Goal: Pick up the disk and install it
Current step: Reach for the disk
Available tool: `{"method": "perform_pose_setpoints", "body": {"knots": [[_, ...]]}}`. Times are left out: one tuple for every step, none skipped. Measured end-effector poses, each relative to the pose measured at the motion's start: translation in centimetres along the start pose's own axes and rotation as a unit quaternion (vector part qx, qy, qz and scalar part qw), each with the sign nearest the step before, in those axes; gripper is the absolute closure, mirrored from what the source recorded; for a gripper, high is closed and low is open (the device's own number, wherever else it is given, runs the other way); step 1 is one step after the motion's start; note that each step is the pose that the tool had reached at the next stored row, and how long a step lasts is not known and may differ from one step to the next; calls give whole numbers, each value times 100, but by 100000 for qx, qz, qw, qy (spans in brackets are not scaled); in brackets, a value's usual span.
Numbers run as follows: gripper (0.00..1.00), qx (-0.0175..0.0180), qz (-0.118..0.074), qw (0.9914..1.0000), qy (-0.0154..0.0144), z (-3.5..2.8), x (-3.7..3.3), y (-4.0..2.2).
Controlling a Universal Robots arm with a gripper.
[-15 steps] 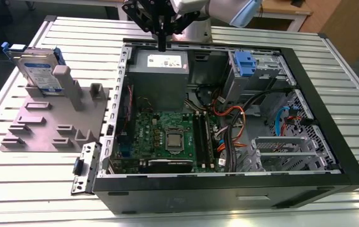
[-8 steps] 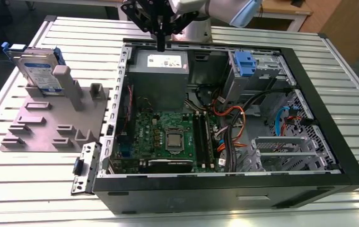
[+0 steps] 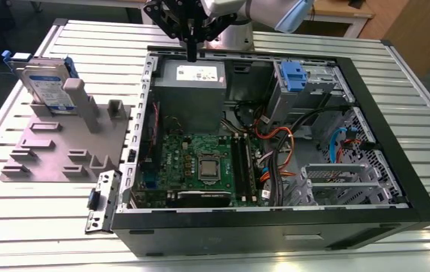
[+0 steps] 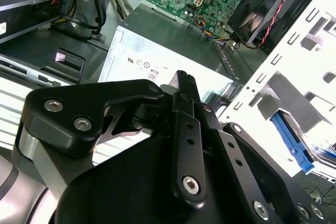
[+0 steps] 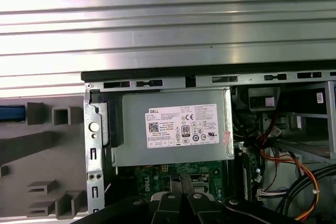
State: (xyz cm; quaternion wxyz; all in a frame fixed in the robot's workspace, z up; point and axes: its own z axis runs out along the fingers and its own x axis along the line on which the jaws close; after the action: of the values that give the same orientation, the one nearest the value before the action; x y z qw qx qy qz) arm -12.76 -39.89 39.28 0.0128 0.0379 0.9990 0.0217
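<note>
The disk, a silver drive with a white-and-blue label in a blue carrier, stands on edge in the grey fixture at the exterior view's left. Its blue edge shows in the first wrist view. My gripper hangs over the far edge of the open computer case, pointing down at the grey power supply box. It is well to the right of the disk, shut, with nothing held. In the second wrist view the closed fingertips sit above the power supply label.
Inside the case are a green motherboard, orange and black cables, and a grey drive cage with a blue tab at the far right. A side bracket lies beside the case. The ribbed metal table surrounds everything.
</note>
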Motion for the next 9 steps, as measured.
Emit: {"method": "perform_pose_setpoints", "body": {"knots": [[89, 3, 0, 100000, 1, 0, 2, 0], [89, 0, 10, 100000, -1, 0, 8, -1], [89, 0, 4, 100000, 2, 0, 13, -1], [89, -2, 0, 100000, -1, 0, 17, -1], [89, -1, 0, 100000, 0, 0, 22, -2], [89, -1, -2, 100000, 2, 0, 29, -3], [89, 1, 0, 100000, 1, -1, 35, -3], [89, 2, -1, 100000, 1, -1, 43, -4], [89, 4, 1, 100000, 4, -2, 54, -4]]}}
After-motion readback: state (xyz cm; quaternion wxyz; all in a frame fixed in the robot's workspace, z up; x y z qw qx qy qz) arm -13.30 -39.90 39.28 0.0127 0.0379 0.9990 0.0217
